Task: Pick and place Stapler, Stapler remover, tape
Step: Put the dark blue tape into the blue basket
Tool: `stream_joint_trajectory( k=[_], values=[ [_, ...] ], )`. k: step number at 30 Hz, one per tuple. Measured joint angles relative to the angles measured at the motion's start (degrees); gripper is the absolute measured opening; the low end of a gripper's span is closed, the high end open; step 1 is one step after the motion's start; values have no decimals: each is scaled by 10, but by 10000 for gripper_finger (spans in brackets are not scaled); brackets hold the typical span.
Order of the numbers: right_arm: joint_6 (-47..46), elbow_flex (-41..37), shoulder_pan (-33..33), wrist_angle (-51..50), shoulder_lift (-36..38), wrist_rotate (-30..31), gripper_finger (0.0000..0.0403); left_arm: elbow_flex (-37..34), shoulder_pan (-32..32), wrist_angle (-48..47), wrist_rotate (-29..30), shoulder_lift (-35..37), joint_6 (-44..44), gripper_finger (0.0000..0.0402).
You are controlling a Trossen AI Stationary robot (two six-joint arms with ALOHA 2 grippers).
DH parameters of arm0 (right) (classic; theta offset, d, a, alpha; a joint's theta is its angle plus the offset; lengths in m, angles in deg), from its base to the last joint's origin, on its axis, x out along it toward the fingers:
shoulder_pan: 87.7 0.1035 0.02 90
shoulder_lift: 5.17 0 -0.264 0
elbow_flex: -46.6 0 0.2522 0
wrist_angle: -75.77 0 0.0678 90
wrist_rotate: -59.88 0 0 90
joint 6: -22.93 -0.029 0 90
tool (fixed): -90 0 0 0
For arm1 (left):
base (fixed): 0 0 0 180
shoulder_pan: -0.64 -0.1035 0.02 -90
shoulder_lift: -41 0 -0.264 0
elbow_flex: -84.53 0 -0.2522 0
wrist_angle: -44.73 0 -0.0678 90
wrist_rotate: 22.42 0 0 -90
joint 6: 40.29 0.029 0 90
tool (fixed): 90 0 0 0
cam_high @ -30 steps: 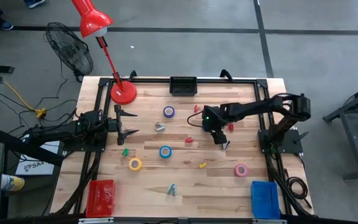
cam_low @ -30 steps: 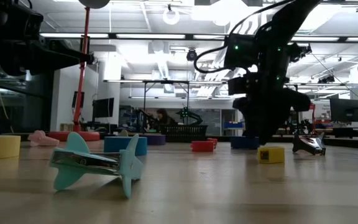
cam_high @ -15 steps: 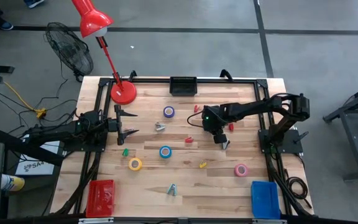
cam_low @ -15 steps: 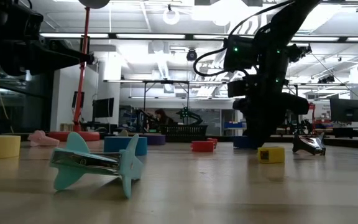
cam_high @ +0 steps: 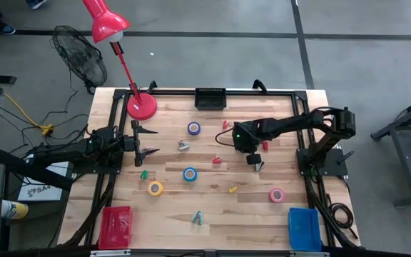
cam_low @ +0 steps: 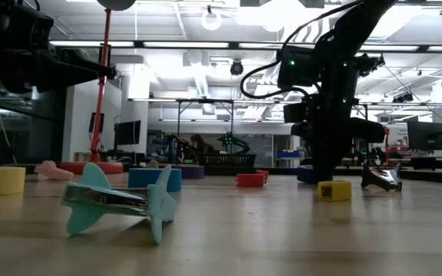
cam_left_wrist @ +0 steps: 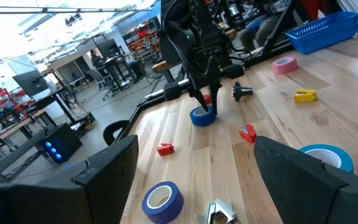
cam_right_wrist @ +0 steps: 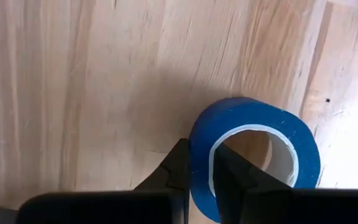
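Red bin (cam_high: pixel 115 226) and blue bin (cam_high: pixel 304 228) hold nothing visible. Right gripper (cam_right_wrist: pixel 199 167), jaws earlier apart, now clamps the blue tape roll's (cam_right_wrist: pixel 257 155) wall; left gripper's (cam_high: pixel 150 145) jaws apart.

Blue tape roll (cam_right_wrist: pixel 253 158) cut off by the right wrist picture's lower edge, hidden under the right arm (cam_high: pixel 277 128) from above

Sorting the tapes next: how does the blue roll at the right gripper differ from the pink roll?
The blue roll is pinched through its wall by the shut right gripper; the pink roll lies free, untouched. Blue sits mid-table; pink near the blue bin. Both are open rings lying flat.
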Motion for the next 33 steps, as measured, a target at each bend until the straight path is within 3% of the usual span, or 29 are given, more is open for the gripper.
stream_joint_trajectory(
  k=[7, 14, 19, 24, 28, 33],
  values=[
    [0, 56, 1, -109, 16, -8, 31, 0, 0, 0, 0, 0, 0, 316],
    [20, 89, 15, -209, 79, -49, 31, 0, 0, 0, 0, 0, 0, 316],
    [51, 80, 53, -277, 149, -110, 31, 0, 0, 0, 0, 0, 0, 316],
    [53, 69, 116, -347, 224, -118, 31, 0, 0, 0, 0, 0, 0, 316],
    [-42, 69, 182, -388, 274, -108, 31, 0, 0, 0, 0, 0, 0, 316],
    [-261, 69, 280, -404, 310, -109, 31, 0, 0, 0, 0, 0, 0, 316]
  ],
)
